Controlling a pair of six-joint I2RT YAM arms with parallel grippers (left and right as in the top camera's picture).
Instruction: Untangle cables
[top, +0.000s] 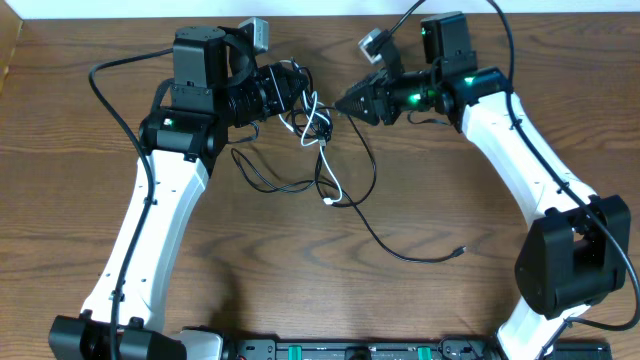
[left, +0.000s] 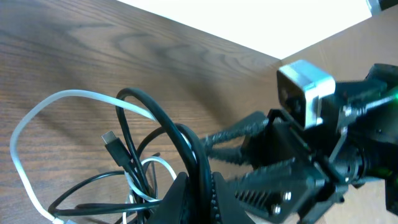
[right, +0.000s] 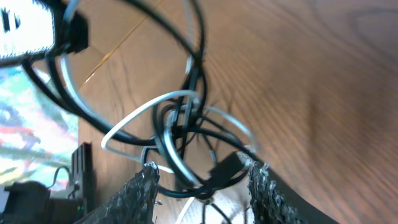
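**Q.** Where do the cables lie, and how much is done?

**A.** Overhead view. The black cable (left: 180, 132) and the white cable (left: 93, 94) meet in one knot (top: 315, 118) over the far half of the table (top: 60, 220). Below the knot both tails lie on the wood. The white one is short. The black one runs off toward your right side and ends in its plug end (top: 460, 250). By that showing little is done: the tails are spread out, but the loops are not yet parted.

**Q.** And the pincers?

**A.** Left wrist view. Your left gripper (left: 198, 200) is pressed together on the black cable, which passes between its fingers. Whether the white strand is caught with it cannot be told. Right wrist view. Your right gripper (right: 202, 186) stands spread, one finger on either side of the knot. Whether a pad touches any strand cannot be told.

**Q.** What is left?

**A.** Nearly all of it, as a judgement. You have yet to take one strand of the white loop in the spread pincer, draw it clear of the black coils, and lay the two cords apart.
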